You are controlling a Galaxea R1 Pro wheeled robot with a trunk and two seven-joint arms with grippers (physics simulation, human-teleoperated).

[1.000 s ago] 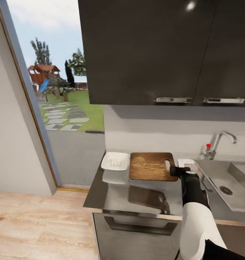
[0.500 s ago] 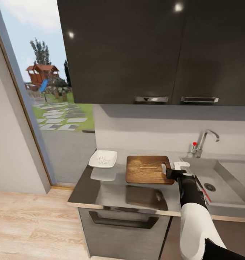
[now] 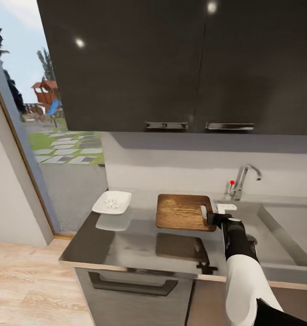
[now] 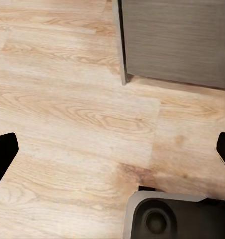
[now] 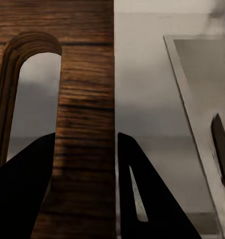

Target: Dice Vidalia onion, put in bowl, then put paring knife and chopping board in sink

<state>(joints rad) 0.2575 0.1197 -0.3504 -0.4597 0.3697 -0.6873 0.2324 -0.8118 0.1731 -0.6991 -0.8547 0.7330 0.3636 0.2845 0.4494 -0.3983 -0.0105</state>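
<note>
My right gripper [image 3: 211, 218] is shut on the handle end of the brown chopping board [image 3: 183, 212] and holds it flat, a little above the grey countertop [image 3: 122, 246]. In the right wrist view the fingers [image 5: 147, 199] pinch the strip of chopping board [image 5: 87, 99] between its slot and its end. The white bowl [image 3: 112, 202] with the diced onion [image 3: 112, 204] sits left of the board. Right of the board is the sink [image 3: 273, 224], and the paring knife [image 5: 221, 149] lies in the sink [image 5: 202, 69]. My left gripper [image 4: 112, 149] hangs open over the wooden floor.
Dark wall cabinets [image 3: 171, 63] hang over the counter. The chrome tap [image 3: 241, 179] stands behind the sink. A glass door [image 3: 45, 136] to a garden is on the left. The robot's base [image 4: 177, 216] and a grey cabinet [image 4: 177, 40] are near my left arm.
The camera has moved, and the whole scene has slid left. My right gripper has carried the board away from the bowl toward the sink.
</note>
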